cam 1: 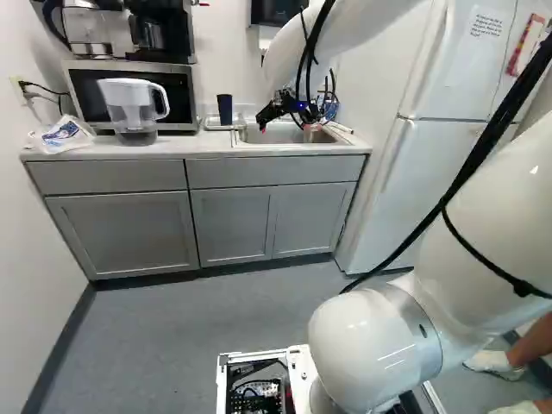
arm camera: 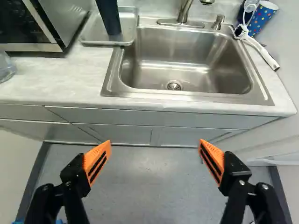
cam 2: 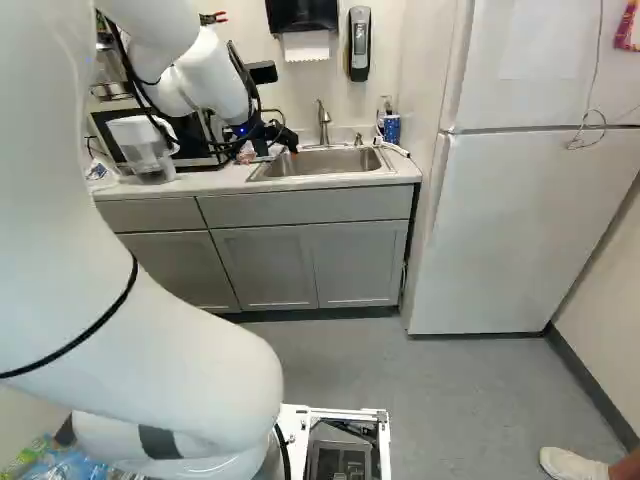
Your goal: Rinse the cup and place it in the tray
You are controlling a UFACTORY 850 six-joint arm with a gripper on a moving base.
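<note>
the left base view looks from behind and left of the arm (cam 1: 375, 349), the right base view from behind and right of it; both face ahead and slightly down, across the floor (cam 1: 190, 319), sharing the cabinets (cam 1: 233, 224) and refrigerator (cam 2: 530, 230). the wrist view looks down more steeply, from much nearer. all 3 share the stainless steel sink (arm camera: 187, 56) and microwave (cam 1: 179, 93); the right base and wrist views share the faucet (arm camera: 184, 9).

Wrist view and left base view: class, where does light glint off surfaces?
Wrist view: soft, bright patches inside the steel sink, plus a small pale spot on the floor; left base view: white highlights on the arm's rounded casing.
</note>
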